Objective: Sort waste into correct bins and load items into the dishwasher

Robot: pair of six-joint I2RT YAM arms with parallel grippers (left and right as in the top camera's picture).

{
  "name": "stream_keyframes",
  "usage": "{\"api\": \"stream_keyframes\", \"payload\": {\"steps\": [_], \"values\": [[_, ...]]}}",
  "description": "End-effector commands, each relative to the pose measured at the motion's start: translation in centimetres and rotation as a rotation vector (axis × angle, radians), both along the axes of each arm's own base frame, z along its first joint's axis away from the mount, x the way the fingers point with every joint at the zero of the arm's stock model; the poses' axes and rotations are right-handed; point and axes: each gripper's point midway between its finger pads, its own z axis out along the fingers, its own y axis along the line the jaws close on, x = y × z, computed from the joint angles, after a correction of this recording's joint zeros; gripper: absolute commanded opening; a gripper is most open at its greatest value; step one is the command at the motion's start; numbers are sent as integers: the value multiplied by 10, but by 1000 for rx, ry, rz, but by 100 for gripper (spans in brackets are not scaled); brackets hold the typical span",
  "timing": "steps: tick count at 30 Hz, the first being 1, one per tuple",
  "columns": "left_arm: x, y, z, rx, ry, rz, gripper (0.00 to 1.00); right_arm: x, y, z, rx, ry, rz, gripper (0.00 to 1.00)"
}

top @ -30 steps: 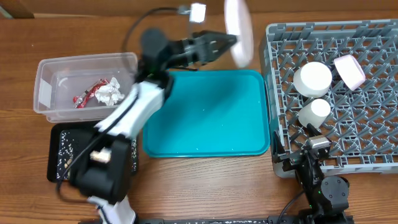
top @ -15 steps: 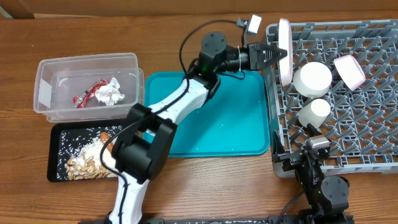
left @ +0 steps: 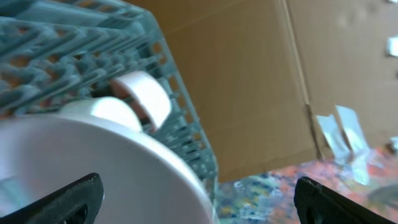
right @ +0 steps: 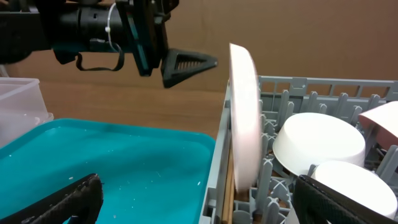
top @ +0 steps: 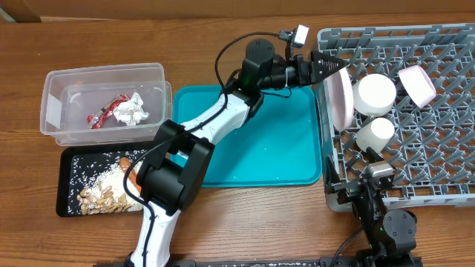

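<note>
- You have the left tool (left: pixel 199 183) spread wide. In its wrist view the two fingers sit at the far lower corners, with the white plate (top: pixel 341 100) filling the space ahead of them.
- From the right wrist view, one black finger (right: pixel 189 62) of that tool points at the plate's upper rim, with a small gap before it. The tool holds nothing.
- Your right tool (right: pixel 199 183) is also spread wide and holds nothing. It sits low at the near edge of the grey rack (top: pixel 438 170), looking along the seam between the rack and the teal tray (top: pixel 252 141).
- The surface (top: pixel 223 30) is brown wood, and plain cardboard (left: pixel 249 81) stands behind the rack.
- The plate stands upright on its edge in the rack's row nearest the teal tray. It is smooth, white and thin at the rim.
- Just beside the plate a white bowl (top: pixel 372 93) lies mouth down, with a smaller white cup (top: pixel 375 133) nearer you. Another white piece (top: pixel 417 83) leans tilted farther along the rack.
- On the other side of the teal tray, the clear tub (top: pixel 56 81) holds the red wrapper (top: pixel 104 113) and the crumpled napkin (top: pixel 132 110), which touch each other.
- The black tray (top: pixel 67 159), just in front of the tub, holds the beige scraps with rice (top: pixel 100 191) and the orange piece (top: pixel 126 159).
</note>
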Motion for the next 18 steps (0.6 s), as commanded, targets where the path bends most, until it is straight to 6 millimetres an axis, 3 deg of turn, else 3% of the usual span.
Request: {"api": "stream_keyframes", "payload": {"steps": [1,5,8,18], "values": [[16,35,47,53,-161,74,100,0,-1,1,-3,-9,-2,100],[23,81,68,242,-238,206,100,0,-1,1,-3,-9,-2,100],[10,124,86,419,-306,269,100,0,-1,1,-3,-9,-2,100],[-85,275,102,1125,-357,437,100,0,-1,1,-3,-9,-2,100]]}}
